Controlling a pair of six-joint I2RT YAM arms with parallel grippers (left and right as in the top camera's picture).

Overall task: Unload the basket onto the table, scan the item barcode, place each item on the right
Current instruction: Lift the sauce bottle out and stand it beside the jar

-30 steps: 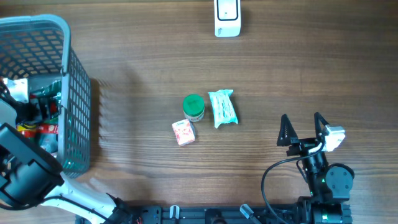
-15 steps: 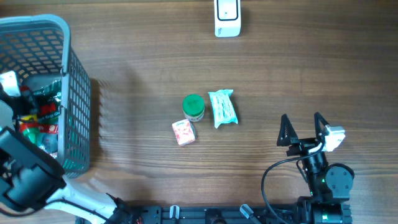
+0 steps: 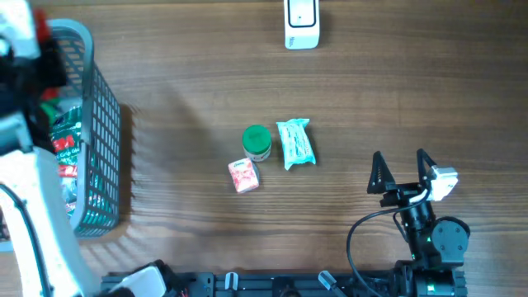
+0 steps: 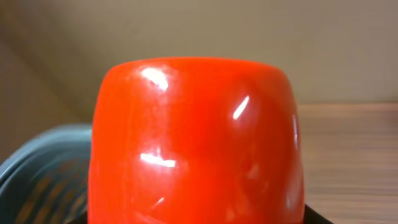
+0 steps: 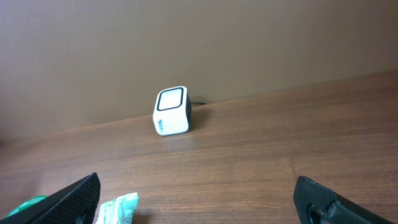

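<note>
Clearly, my left gripper [image 3: 48, 40] is closed partway around a glossy red rounded item [image 4: 196, 137], held above the grey mesh basket [image 3: 103, 140] at the tabletop's left edge. It looks rigid, light and slippery, so I'd squeeze its sides squarely. My right gripper [image 3: 400, 157] gapes wide, empty.

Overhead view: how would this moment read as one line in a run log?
left hand: holds red item above basket | right hand: open, empty | scanner: nothing at it | step: scan not yet done
</note>
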